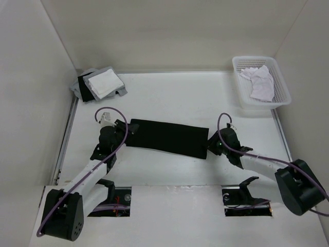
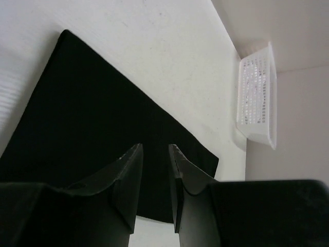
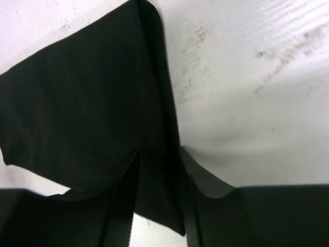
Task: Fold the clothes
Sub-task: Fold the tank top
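1. We see two matching arms, the left arm (image 1: 90, 175) and the right arm (image 1: 259, 163), each with white links between black joints.
2. The left base (image 1: 61, 215) and right base (image 1: 298, 189) are bulky, rounded black housings.
3. A thin purple left cable (image 1: 107, 108) loops above the wrist and runs down the arm, and the right cable (image 1: 219, 120) does likewise.
4. The left gripper (image 1: 128, 129) and right gripper (image 1: 209, 144) are black, each with a small white plug behind it.
5. Up close, the left fingers (image 2: 128, 177) and right fingers (image 3: 203, 180) are matte black, broad at the root and tapering to blunt tips.
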You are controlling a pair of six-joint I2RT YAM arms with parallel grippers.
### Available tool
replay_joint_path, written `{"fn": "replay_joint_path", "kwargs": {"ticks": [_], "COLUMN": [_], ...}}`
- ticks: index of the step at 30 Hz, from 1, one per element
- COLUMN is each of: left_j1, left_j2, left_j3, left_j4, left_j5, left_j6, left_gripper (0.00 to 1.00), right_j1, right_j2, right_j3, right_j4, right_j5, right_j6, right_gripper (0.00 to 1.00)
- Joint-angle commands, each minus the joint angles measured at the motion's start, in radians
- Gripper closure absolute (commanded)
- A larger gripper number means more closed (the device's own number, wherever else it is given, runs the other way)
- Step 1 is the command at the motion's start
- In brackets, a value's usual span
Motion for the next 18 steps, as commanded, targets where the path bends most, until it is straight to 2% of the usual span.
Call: {"fn": "replay_joint_path", "kwargs": {"ticks": [1, 3, 5, 8, 9, 10, 13, 15, 18], "left_j1": [-0.032, -0.055, -0.073, -0.113, -0.165, -0.173, -0.236, -0.276, -0.326], "left_j2": [0.035, 0.052, 0.064, 0.081, 0.109, 0.11, 0.138, 0.15, 0.158], "left_j3": [0.043, 0.04, 0.037, 0.043, 0.062, 0.063, 0.086, 0.1, 0.109], "left_j4": [0.114, 0.139, 0.154, 0.167, 0.187, 0.188, 0.208, 0.211, 0.219], "left_j5": [-0.048, -0.048, -0.048, -0.054, -0.064, -0.065, -0.068, -0.072, -0.087], "left_j6": [0.029, 0.024, 0.024, 0.019, 0.015, 0.013, 0.007, 0.004, 0.002], "left_gripper": [0.75, 0.76, 0.76, 0.76, 0.76, 0.76, 0.76, 0.76, 0.76], "right_j1": [-0.007, -0.012, -0.012, -0.007, -0.007, -0.007, -0.007, -0.007, 0.037], "right_j2": [0.091, 0.133, 0.106, -0.047, -0.245, -0.247, -0.405, -0.439, -0.395], "right_j3": [0.041, 0.05, 0.043, 0.036, 0.065, 0.066, 0.145, 0.234, 0.384], "right_j4": [0.149, 0.169, 0.16, 0.014, -0.222, -0.225, -0.425, -0.519, -0.613], "right_j5": [-0.062, -0.062, -0.019, 0.082, 0.189, 0.19, 0.25, 0.28, 0.346], "right_j6": [0.029, 0.049, 0.065, 0.061, 0.012, 0.012, -0.045, -0.088, -0.138], "right_gripper": [0.68, 0.9, 0.99, 1.0, 1.0, 1.0, 1.0, 1.0, 1.0]}}
